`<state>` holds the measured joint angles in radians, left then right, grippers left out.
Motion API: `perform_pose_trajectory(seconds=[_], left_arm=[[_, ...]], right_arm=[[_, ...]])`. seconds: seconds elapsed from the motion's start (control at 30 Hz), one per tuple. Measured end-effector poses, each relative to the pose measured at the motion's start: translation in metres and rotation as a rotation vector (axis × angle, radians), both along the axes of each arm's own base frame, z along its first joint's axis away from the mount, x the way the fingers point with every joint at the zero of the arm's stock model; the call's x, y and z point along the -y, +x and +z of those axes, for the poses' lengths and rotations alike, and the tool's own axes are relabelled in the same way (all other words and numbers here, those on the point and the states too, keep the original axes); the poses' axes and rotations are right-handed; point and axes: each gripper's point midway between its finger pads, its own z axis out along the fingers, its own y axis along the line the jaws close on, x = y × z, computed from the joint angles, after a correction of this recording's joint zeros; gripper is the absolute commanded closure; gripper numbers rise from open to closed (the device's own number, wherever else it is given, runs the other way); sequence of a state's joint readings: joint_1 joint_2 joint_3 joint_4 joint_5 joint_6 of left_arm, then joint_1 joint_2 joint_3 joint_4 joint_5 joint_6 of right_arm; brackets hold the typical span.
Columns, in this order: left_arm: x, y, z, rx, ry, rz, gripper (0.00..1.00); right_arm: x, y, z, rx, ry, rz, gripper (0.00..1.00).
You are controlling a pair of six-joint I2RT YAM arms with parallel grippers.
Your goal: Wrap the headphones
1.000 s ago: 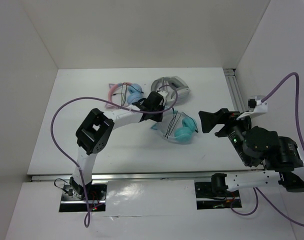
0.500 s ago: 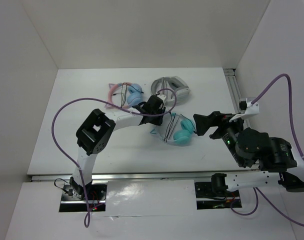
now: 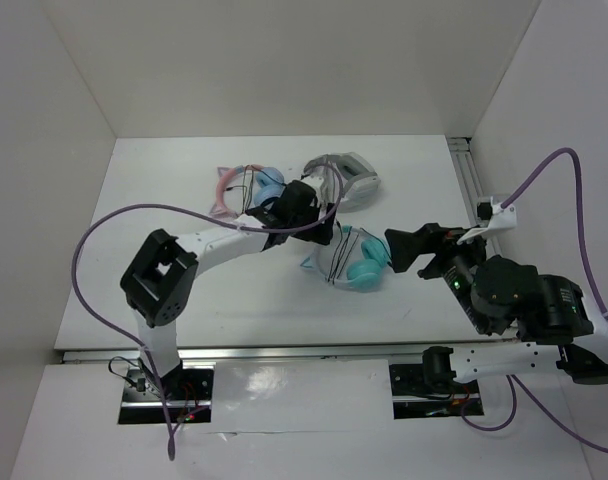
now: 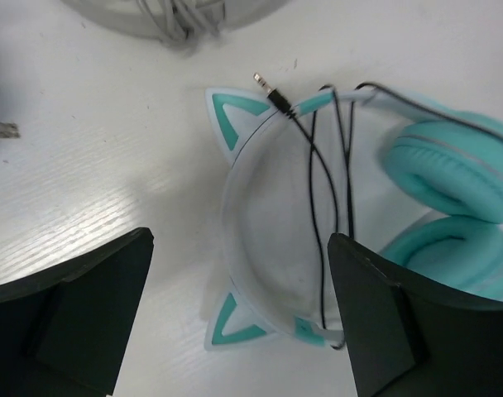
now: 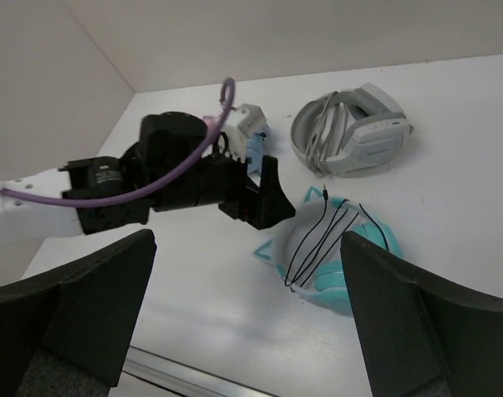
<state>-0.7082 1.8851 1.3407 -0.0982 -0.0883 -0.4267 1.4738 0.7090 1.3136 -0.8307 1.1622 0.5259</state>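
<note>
A: Where are the headphones (image 3: 356, 260)?

B: They lie flat on the tabletop (image 3: 224, 295), a bit right of centre. The teal cups are on the right and the pale headband with two cat ears is on the left. The black cable (image 4: 313, 178) crosses the headband in a few loops, and its plug (image 4: 272, 89) sticks out past the top cat ear.

A: And the left tool (image 3: 322, 232)?

B: It hangs over the headband side and its fingers are spread wide. In the left wrist view, the headphones (image 4: 433, 165) show in the gap between both fingers of the left tool (image 4: 239, 240). The fingers grip nothing.

A: And the right tool (image 3: 409, 250)?

B: It is held high up on the cup side, just right of the headphones. Its fingers are spread wide too and it is empty. It does not touch the headphones. Its own camera shows the headphones (image 5: 330, 281) low between the fingers of the right tool (image 5: 247, 240).

A: What else is around?

B: A grey-and-white pair (image 3: 349, 178) lies just behind the headphones. A pink-and-blue pair (image 3: 246, 185) lies behind and to the left, near the left arm's wrist.
</note>
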Motion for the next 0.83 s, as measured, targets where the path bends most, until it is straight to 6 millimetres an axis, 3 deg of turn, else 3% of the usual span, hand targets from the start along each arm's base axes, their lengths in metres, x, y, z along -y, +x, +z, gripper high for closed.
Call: perform_pose_trajectory(seconds=[0.1,0.2,0.37,0.43,0.5,0.57,0.67,0.77,0.83], left_arm=[[-0.002,-0.007,0.044,0.066,-0.032,0.007,0.0],[-0.011,-0.031,0.1,0.153,-0.062,0.013,0.0],[-0.047,-0.112,0.206,0.301,-0.17,-0.022,0.0],[-0.077,-0.151,0.249,0.365,-0.245,-0.03,0.0],[-0.11,-0.183,0.279,0.407,-0.319,-0.022,0.0],[-0.154,-0.21,0.298,0.438,-0.388,0.013,0.0],[-0.21,-0.242,0.309,0.461,-0.45,0.062,0.0],[-0.243,-0.262,0.305,0.452,-0.462,0.09,0.0],[-0.255,-0.271,0.296,0.431,-0.452,0.1,0.0]], right_arm=[[-0.002,0.0,0.0,-0.002,-0.006,0.003,0.0],[-0.01,-0.002,0.001,-0.019,-0.018,0.021,0.0],[-0.028,-0.01,-0.006,-0.073,-0.074,0.098,0.0],[-0.031,-0.014,-0.011,-0.096,-0.098,0.136,0.0],[-0.033,-0.018,-0.014,-0.115,-0.108,0.166,0.0],[-0.031,-0.022,-0.014,-0.13,-0.101,0.189,0.0],[-0.023,-0.027,-0.013,-0.14,-0.081,0.219,0.0],[-0.012,-0.029,-0.01,-0.137,-0.049,0.231,0.0],[-0.009,-0.03,-0.009,-0.136,-0.04,0.234,0.0]])
